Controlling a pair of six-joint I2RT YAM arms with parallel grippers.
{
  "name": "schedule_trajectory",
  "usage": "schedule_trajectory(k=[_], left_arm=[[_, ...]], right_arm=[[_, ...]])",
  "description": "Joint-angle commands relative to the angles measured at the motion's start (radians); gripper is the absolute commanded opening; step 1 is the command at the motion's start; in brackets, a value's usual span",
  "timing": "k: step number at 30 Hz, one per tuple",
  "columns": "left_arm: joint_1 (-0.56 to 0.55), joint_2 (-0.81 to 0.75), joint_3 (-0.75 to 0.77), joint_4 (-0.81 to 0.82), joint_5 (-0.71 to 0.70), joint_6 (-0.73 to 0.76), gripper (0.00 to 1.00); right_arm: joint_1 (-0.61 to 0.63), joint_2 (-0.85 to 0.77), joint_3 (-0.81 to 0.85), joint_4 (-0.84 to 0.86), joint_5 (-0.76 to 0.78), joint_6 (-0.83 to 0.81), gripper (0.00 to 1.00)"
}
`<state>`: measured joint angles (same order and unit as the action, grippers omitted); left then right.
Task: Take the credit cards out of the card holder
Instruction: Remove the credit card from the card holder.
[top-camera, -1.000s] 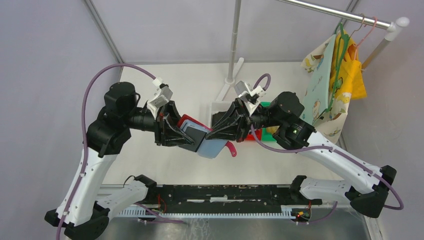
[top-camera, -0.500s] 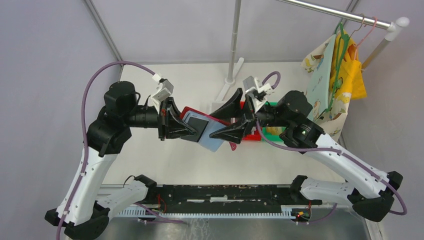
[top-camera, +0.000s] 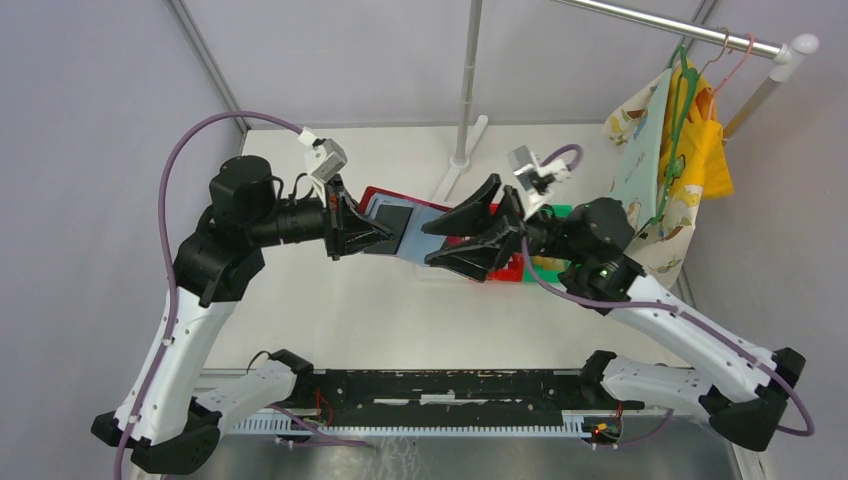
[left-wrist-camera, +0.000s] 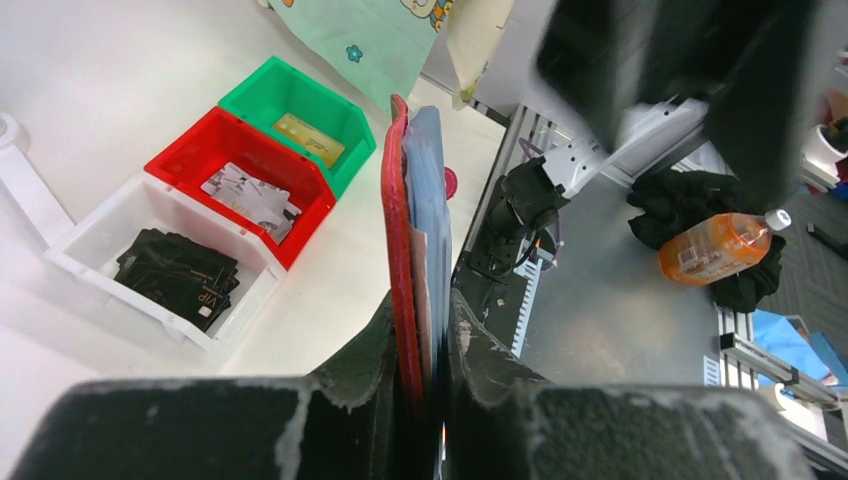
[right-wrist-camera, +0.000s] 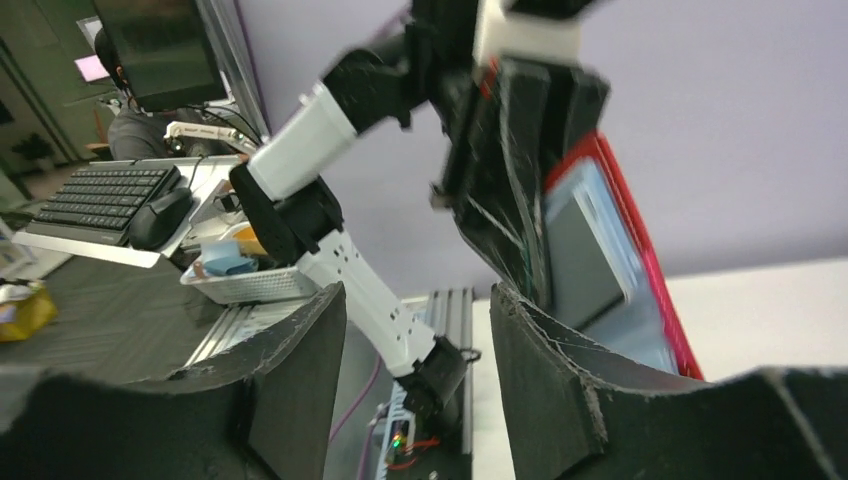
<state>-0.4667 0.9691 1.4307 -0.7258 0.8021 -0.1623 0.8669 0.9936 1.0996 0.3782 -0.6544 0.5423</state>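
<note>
The left hand (left-wrist-camera: 420, 330) pinches the card holder (left-wrist-camera: 398, 200) aloft above the bench's (top-camera: 330, 310) far middle; the right hand (top-camera: 428, 245) hangs spread beside it. A dark card (top-camera: 393, 220) sits pocketed; a skewed pull could drag the holder from that pinch.

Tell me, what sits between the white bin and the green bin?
The red bin, right beside both the white bin and the green bin, with silvery cards lying in it. The left wrist view shows it clearly.

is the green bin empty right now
No, a golden-tan card lies on the floor of the green bin in the left wrist view.
</note>
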Motion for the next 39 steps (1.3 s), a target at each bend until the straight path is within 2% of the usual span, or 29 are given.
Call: schedule_trajectory(k=[1, 8, 18, 25, 30, 34, 39], left_arm=[[-0.001, -0.002, 0.059, 0.06, -0.003, -0.073, 0.02], [0.001, 0.022, 0.076, 0.034, 0.137, -0.078, 0.02], [0.0, 0.028, 0.107, 0.03, 0.311, -0.07, 0.04], [-0.001, 0.02, 0.115, 0.051, 0.326, -0.085, 0.05], [-0.001, 0.016, 0.11, 0.079, 0.331, -0.104, 0.06], [0.001, 0.015, 0.107, 0.1, 0.33, -0.121, 0.09], [-0.001, 0.018, 0.089, 0.094, 0.288, -0.089, 0.17]], right_arm=[[0.0, 0.075, -0.044, 0.13, -0.038, 0.141, 0.59], [0.0, 0.154, -0.081, 0.238, -0.089, 0.213, 0.55], [-0.031, 0.152, -0.07, 0.213, -0.09, 0.2, 0.54], [-0.052, 0.093, -0.083, 0.134, -0.072, 0.147, 0.59], [-0.054, 0.122, -0.047, 0.111, -0.072, 0.156, 0.61], [-0.054, 0.135, -0.062, 0.188, -0.07, 0.2, 0.56], [-0.052, 0.158, -0.076, 0.299, -0.065, 0.245, 0.48]])
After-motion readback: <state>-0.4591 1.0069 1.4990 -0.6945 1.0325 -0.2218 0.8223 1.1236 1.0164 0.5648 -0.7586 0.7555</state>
